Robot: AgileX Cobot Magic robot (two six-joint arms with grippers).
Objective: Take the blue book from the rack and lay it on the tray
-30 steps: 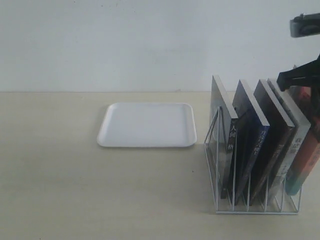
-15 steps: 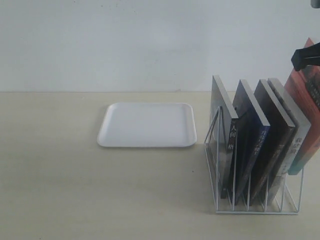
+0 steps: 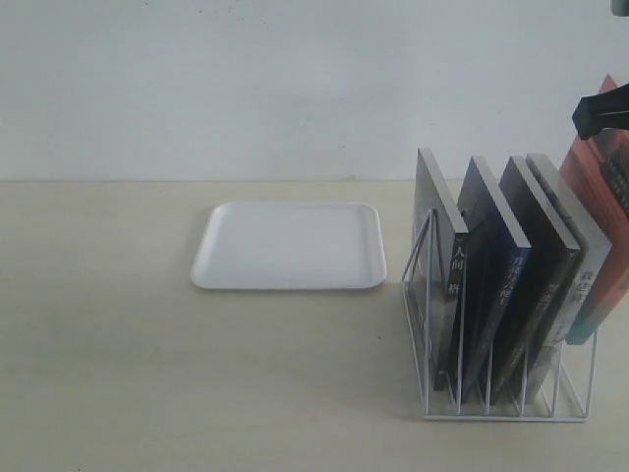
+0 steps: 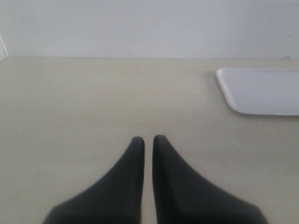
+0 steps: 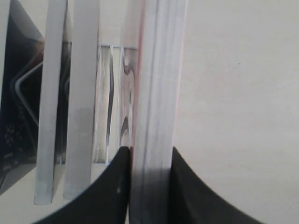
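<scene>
The blue book leans spine-out in the rack's second slot from the tray, below and tray-side of the nearer right hand, which pinches the red-orange book instead; the left hand hangs pressed together over the tabletop.

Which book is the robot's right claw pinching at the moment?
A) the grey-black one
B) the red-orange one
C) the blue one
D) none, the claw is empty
B: the right wrist view shows the right claw closed with a finger on each side of the red-orange book, which stands higher than the blue book in the rack.
</scene>
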